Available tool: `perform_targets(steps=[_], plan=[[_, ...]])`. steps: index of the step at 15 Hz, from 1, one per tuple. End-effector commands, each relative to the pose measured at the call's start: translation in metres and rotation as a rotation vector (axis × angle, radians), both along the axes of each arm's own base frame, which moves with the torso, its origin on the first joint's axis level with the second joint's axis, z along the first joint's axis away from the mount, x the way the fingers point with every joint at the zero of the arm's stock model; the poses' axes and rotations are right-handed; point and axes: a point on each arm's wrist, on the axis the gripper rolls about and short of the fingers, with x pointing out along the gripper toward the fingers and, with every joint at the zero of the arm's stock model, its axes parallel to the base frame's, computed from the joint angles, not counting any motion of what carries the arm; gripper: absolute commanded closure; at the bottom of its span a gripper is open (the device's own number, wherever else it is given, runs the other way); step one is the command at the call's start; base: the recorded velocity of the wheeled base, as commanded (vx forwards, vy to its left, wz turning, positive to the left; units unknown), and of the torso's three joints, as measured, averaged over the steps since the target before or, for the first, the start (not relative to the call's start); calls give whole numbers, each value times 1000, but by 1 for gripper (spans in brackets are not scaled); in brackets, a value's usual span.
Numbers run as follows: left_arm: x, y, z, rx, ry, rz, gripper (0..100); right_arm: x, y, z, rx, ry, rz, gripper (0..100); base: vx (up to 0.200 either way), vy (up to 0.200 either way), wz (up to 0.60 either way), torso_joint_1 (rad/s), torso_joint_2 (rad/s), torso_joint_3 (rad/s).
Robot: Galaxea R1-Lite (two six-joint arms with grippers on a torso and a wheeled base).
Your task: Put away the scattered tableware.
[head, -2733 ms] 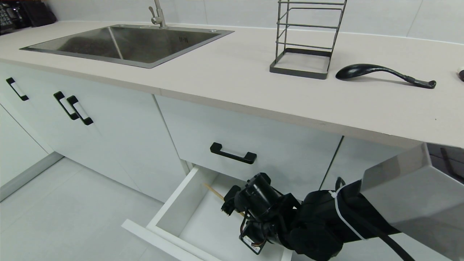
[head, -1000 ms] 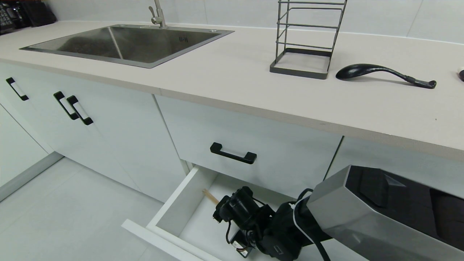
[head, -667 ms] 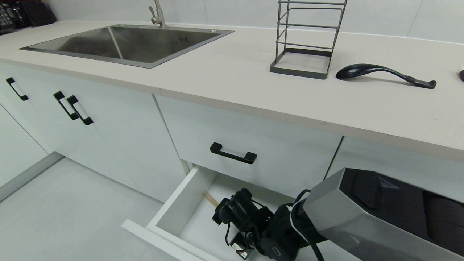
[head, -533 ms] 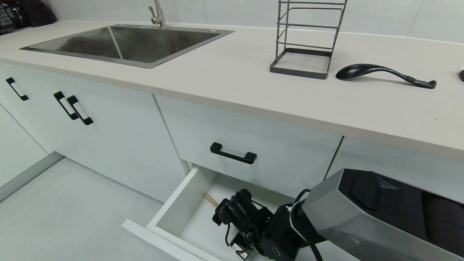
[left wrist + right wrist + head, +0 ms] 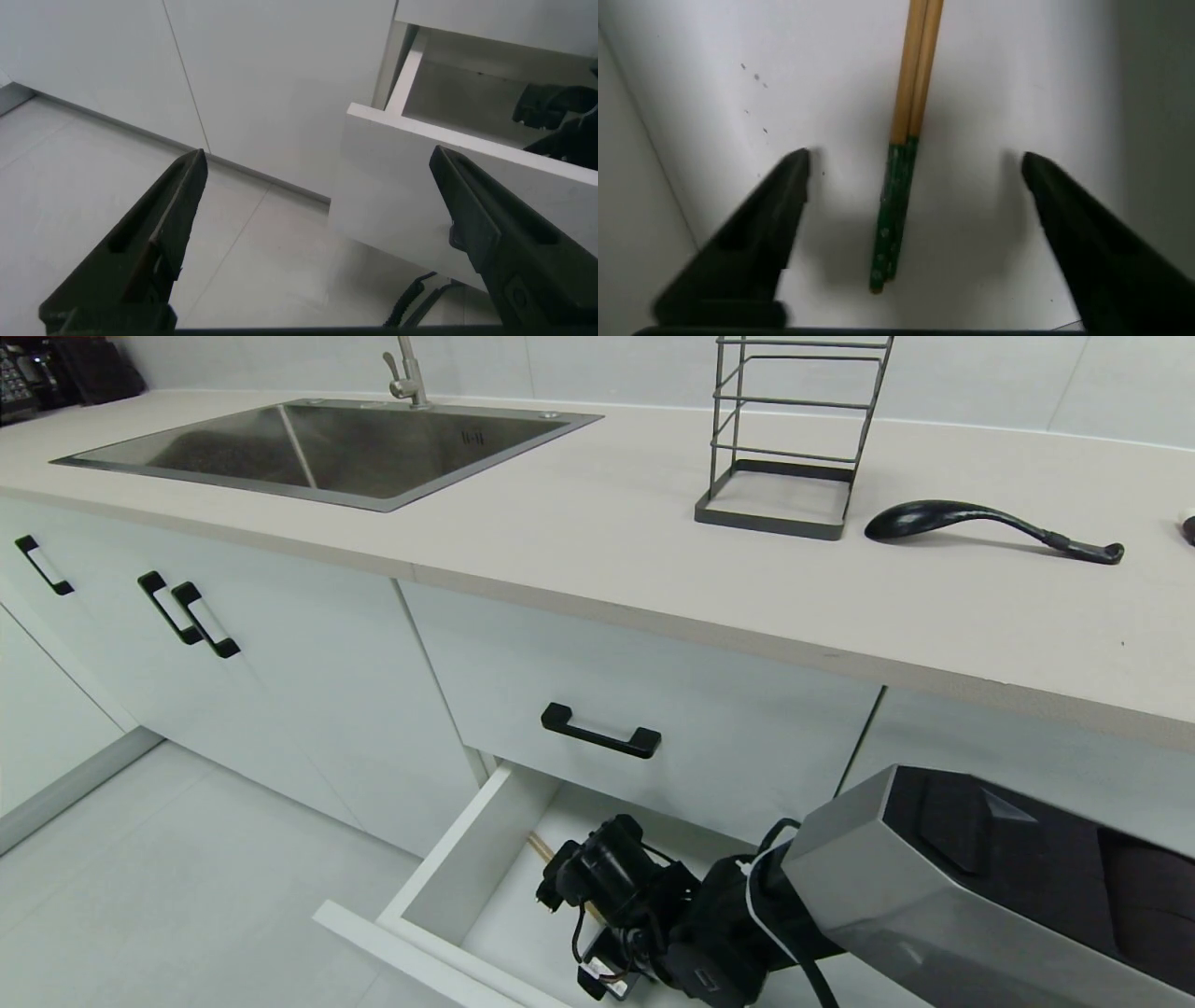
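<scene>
Wooden chopsticks (image 5: 911, 103), flat in open drawer (image 5: 464, 870)

We count one sink (image 5: 317, 448), one faucet (image 5: 407, 373), one wire rack (image 5: 794, 439) and one black ladle (image 5: 990, 523), all on one countertop (image 5: 579, 541). Below it: four black handles (image 5: 600, 739), one shut drawer front (image 5: 672, 681), one pulled-out drawer (image 5: 467, 859), and in that drawer two chopsticks (image 5: 901, 140), both with green ends. Add two grippers, the left gripper (image 5: 318, 159) and the right gripper (image 5: 915, 161), two fingers on each.
</scene>
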Motion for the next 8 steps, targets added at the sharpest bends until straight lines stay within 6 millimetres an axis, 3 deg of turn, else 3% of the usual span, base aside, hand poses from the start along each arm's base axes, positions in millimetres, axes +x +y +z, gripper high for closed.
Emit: perform_targets(steps=[1,4,8], plan=[[0,0,0,0,0,1,0,-15,6,31,56,-37,35,0,0,0,0,0,0,0],[0,0,0,0,0,2,0,-29,4,63,109,-71,59,0,0,0,0,0,0,0],[0,0,0,0,0,1,0,-45,-8,89,167,-107,80,0,0,0,0,0,0,0]])
